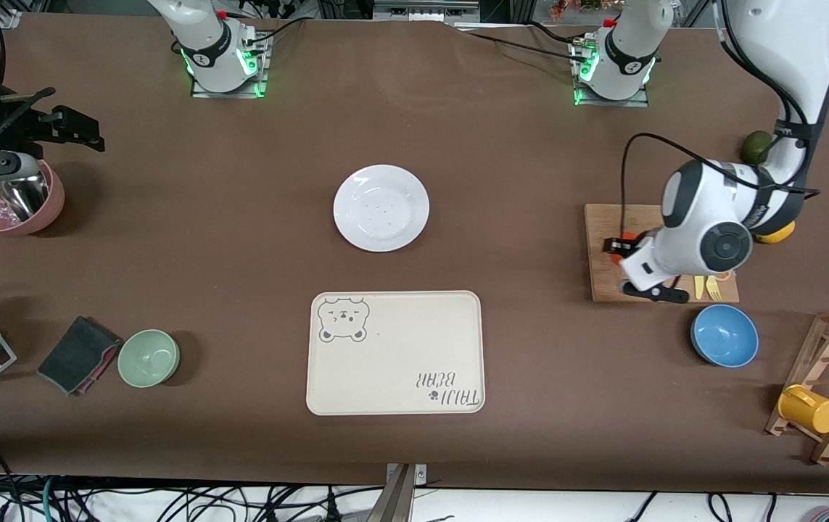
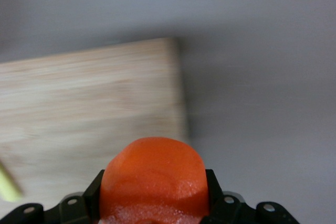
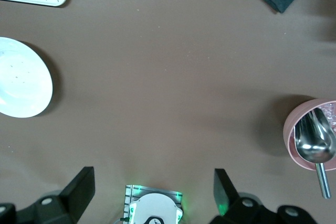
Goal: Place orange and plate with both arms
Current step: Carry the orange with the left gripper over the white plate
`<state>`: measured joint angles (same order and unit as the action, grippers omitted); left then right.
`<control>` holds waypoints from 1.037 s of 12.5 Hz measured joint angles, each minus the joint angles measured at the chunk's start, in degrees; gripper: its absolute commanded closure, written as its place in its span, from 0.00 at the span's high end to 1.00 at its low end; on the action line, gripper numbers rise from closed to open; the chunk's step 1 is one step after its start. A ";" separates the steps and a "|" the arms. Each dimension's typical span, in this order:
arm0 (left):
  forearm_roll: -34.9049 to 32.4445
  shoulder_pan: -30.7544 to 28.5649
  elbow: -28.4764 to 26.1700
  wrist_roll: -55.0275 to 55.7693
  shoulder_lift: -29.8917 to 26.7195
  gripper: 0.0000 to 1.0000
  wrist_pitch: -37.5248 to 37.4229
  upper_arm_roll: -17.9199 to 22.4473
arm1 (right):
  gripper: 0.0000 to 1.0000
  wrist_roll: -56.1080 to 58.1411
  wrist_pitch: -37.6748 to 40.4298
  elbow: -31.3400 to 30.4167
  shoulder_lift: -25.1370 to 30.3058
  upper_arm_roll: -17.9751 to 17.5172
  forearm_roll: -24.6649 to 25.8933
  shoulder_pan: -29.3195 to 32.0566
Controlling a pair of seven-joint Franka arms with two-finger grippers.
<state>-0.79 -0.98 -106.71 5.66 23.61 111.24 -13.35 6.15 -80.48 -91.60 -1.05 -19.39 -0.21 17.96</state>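
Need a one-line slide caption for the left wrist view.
Left pincer shut on the orange over the wooden board.

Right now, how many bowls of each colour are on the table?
Round pink bowl holding a metal scoop: 1
Small round pale green bowl: 1
Round blue bowl: 1
Total: 3 bowls
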 measured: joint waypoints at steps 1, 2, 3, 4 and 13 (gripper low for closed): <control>1.26 0.22 0.80 5.44 -0.20 0.13 -0.53 -3.87 | 1.00 0.00 -0.02 0.00 -0.34 0.10 0.10 0.07; 1.70 0.70 1.14 11.85 -0.15 0.13 -0.54 -7.54 | 1.00 0.00 -0.08 0.00 -0.66 0.12 0.22 0.07; 1.83 1.91 1.64 18.12 -0.03 0.13 -0.50 -10.33 | 1.00 0.01 -0.11 0.00 -0.86 0.11 0.43 -0.01; 2.21 4.15 2.50 23.77 0.25 0.13 -0.34 -11.78 | 1.00 0.01 -0.10 0.00 -0.87 0.05 0.56 -0.13; 5.78 30.13 10.18 55.91 16.67 0.58 27.13 -12.00 | 1.00 3.03 0.80 0.00 -0.90 -1.70 0.56 -0.59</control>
<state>5.00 29.15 -96.53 61.58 40.28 138.37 -25.35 9.18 -79.68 -91.60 -1.94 -21.09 0.35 17.37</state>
